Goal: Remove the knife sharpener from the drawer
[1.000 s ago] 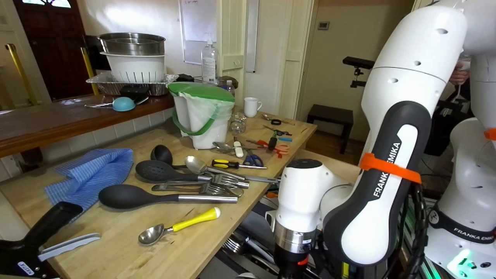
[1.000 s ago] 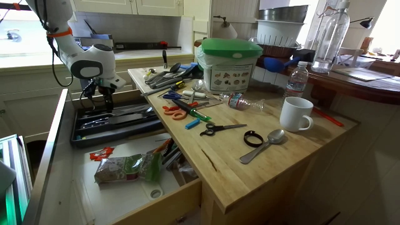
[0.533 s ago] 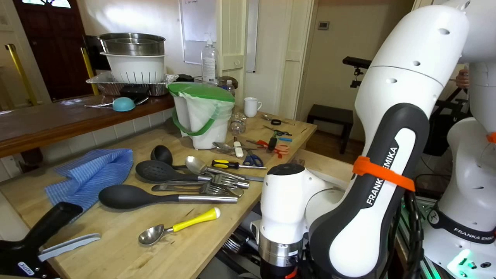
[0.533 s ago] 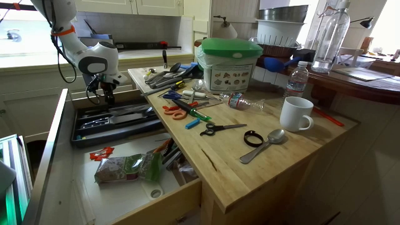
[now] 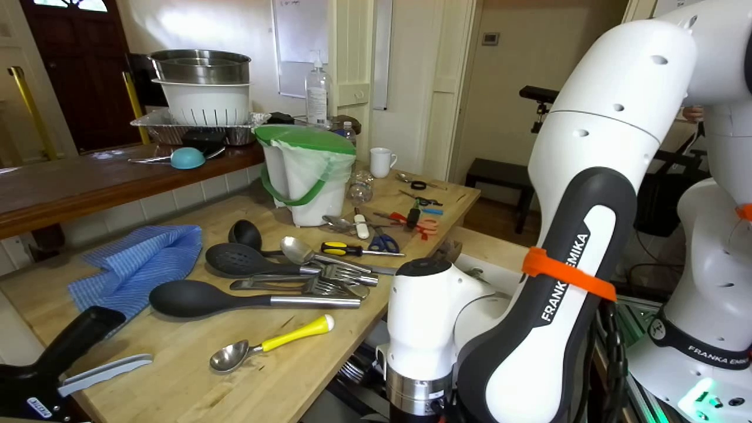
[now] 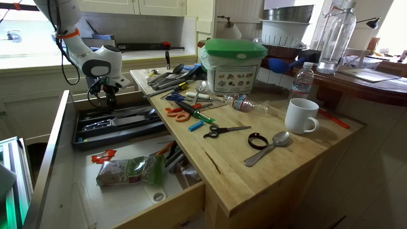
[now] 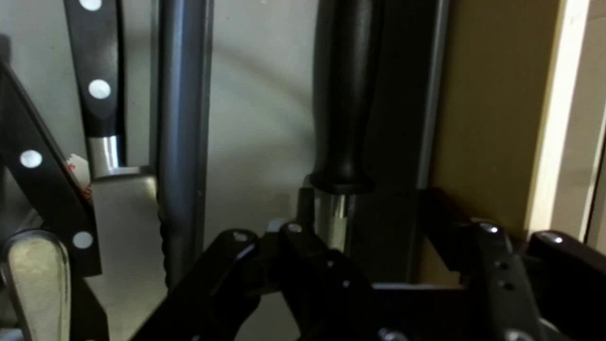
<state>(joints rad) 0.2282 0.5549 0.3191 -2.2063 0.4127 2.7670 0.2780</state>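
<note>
Knife sharpener [image 7: 345,90]: Here it is, lying lengthwise in the dark utensil tray [image 6: 95,145] inside the drawer [image 6: 171,210], its black handle pointing to the top of the wrist view and its metal shaft [image 7: 335,220] running toward the gripper [image 7: 372,212].
Shaft: In the wrist view it is showing between the two fingertips, much nearer the picture-left finger [image 7: 305,206]; farther down, it is disappearing behind the gripper.
Handle: It is stretching out ahead of the fingertips, its collar end nearest them.
Gripper jaws: They are standing well apart with a broad gap between, so the gripper is unclenched.
Picture-left finger: It is standing just beside the shaft; whether it is touching, one cannot tell.
Picture-right finger [image 7: 440,215]: It is standing apart from the shaft, over near the drawer's wooden side.
Fingertip height: Whether they are straddling the shaft or hovering above it, this angle is not telling.
Tray divider [image 7: 184,118]: It is running alongside the sharpener, riveted black-handled knives [image 7: 97,85] lying beyond it.
Arm [image 6: 113,63]: In an exterior view it is holding the gripper pointing down over the tray.
</note>
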